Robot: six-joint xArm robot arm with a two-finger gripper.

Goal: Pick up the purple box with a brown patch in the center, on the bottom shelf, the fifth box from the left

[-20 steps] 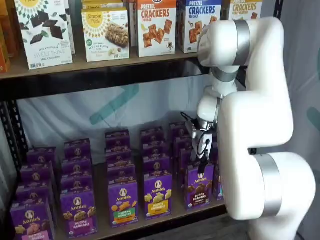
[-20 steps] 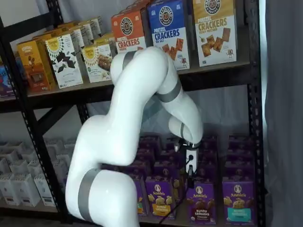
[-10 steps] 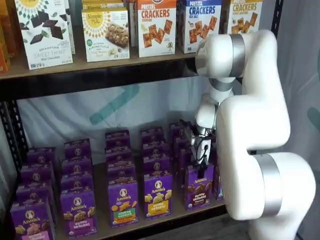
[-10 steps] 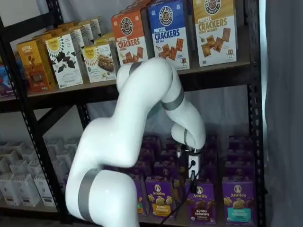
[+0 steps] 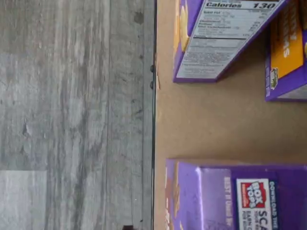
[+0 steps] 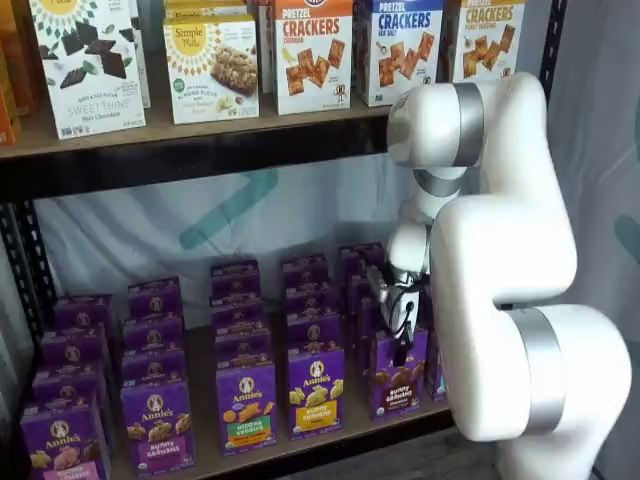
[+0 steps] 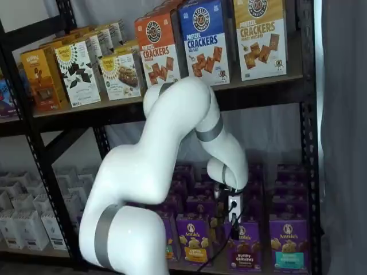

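Hidden and cut-off parts around the bottom shelf

In both shelf views the gripper (image 6: 401, 345) hangs at the top of the purple box (image 6: 397, 375), its black fingers too small and dark to tell any gap or grip; the white arm (image 6: 500, 300) covers the right end of the bottom shelf (image 6: 330, 432) and whatever stands there. In the other shelf view the arm (image 7: 149, 195) hides much of the purple rows, and the gripper (image 7: 232, 220) covers that box's (image 7: 243, 246) top. In the wrist view three purple cartons are cut by the edges, the nearest (image 5: 230, 194) with blurred print, and no fingers show
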